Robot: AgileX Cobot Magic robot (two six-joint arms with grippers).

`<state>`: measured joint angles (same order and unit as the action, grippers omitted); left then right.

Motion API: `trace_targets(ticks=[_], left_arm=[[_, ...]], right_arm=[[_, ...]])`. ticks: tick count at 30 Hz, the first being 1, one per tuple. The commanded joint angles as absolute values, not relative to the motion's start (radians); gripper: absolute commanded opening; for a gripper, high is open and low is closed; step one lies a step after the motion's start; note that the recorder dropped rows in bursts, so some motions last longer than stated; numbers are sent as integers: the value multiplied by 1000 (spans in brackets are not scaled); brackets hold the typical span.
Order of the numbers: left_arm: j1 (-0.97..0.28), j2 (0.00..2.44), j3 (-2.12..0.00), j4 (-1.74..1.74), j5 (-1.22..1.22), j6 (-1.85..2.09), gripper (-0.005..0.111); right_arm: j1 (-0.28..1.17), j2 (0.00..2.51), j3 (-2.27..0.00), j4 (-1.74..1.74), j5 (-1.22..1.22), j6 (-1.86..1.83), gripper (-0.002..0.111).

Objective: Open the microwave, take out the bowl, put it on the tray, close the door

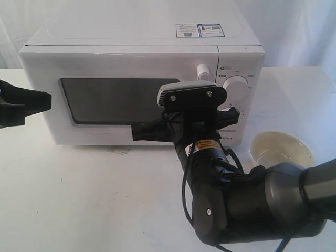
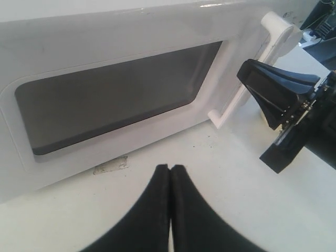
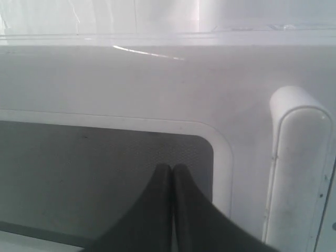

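well, boxy white microwave (image 1: 131, 42), dark-windowed door (image 1: 105, 100) closed; top stickers (image 1: 199, 30) too small to read; cream-white bowl (image 1: 281, 149) sits outside, just right of it; left gripper (image 2: 170, 168) and right gripper (image 3: 171, 167) both pinched together, empty

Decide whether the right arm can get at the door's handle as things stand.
Probably yes: the right gripper sits close beside the handle with nothing between them, though its jaws are shut.

Microwave (image 1: 131, 37) door (image 1: 105, 65) shut; cream bowl (image 1: 281, 148) sits beside it.
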<state>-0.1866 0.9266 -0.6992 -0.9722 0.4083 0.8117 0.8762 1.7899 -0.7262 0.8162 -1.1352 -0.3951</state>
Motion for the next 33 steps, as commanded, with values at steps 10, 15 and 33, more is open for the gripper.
trace_targets(ticks=[10,15,33], left_arm=[[-191,645,-693,-902,383,925,0],[-191,439,-693,-782,539,912,0],[-158,115,-500,-176,410,67,0]], right_arm=[[877,1779,-720,814,-1143,-407,0],[877,1779,-720,814,-1143,-407,0],[877,1779,-720,814,-1143,-407,0]])
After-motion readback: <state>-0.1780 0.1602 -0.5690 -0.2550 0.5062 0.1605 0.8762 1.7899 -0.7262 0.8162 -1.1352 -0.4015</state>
